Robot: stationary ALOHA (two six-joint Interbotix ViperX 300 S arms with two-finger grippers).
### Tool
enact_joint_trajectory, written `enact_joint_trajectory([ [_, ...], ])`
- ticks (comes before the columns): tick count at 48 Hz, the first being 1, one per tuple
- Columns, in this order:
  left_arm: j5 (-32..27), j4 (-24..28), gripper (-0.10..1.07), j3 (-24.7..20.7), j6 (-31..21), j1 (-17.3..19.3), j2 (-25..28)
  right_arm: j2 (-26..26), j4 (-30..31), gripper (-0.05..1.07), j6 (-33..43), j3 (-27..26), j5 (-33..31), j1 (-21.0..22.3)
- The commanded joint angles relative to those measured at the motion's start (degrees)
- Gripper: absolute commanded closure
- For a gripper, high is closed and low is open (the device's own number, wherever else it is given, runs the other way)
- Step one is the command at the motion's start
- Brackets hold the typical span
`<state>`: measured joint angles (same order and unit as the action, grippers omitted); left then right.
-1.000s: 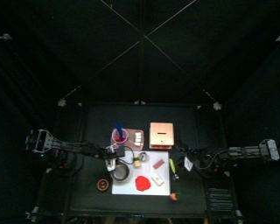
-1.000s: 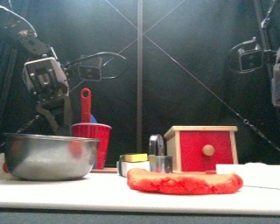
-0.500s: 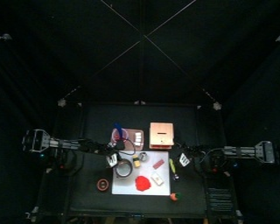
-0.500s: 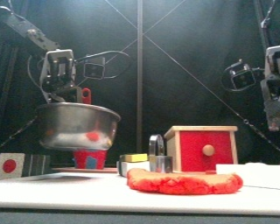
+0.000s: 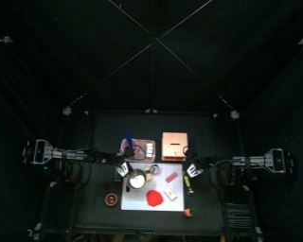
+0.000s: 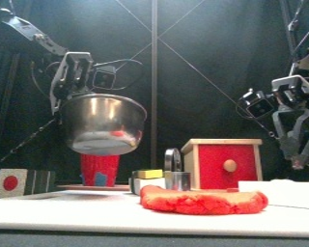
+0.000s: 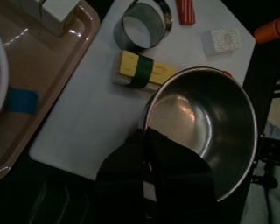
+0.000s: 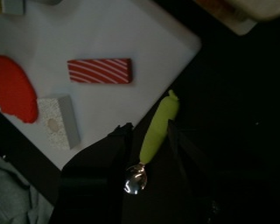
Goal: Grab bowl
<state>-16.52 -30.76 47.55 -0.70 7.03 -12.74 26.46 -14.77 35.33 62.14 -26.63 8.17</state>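
**Bowl up and off the bench**

Lifted clear now: bowl [image 6: 103,123] hanging in the air on the left, well above the bench [image 6: 67,207], where a second ago sat flat on it at the near left. Left gripper [image 6: 74,85] clamped on the rim at the bowl's upper left edge, jaws pinching the wall — seen plainly from the wrist, bowl [image 7: 206,127] held by its near rim. Grab itself looks done, then; only a steady hold left to prove.

Nearly level: mouth turned up, rounded base hanging low, over the red cup [image 6: 100,169] behind. No long axis to speak of on a round bowl; central axis close to upright. Anything inside would stay in, but empty as far as visible.

Right gripper [image 6: 293,111] out on the right, away from the bowl, jaws spread and holding nothing, where earlier sat higher and shut. From its wrist, a green-handled spoon [image 8: 154,144] lying past the bench edge.

Red box [image 6: 222,164] and red dough [image 6: 203,201] untouched at near centre.
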Motion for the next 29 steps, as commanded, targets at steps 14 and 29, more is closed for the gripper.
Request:
enact_joint_trajectory([
  [14,1.41,-1.93,0.67,-1.76,0.00,0.53,-0.62,-2.20,20.39,0.26,26.98,-5.10,-4.13,-8.44],
  [29,1.49,-5.01,0.67,-3.34,0.00,0.88,1.76,-4.57,29.27,0.25,41.31,-5.36,-4.04,-12.83],
])
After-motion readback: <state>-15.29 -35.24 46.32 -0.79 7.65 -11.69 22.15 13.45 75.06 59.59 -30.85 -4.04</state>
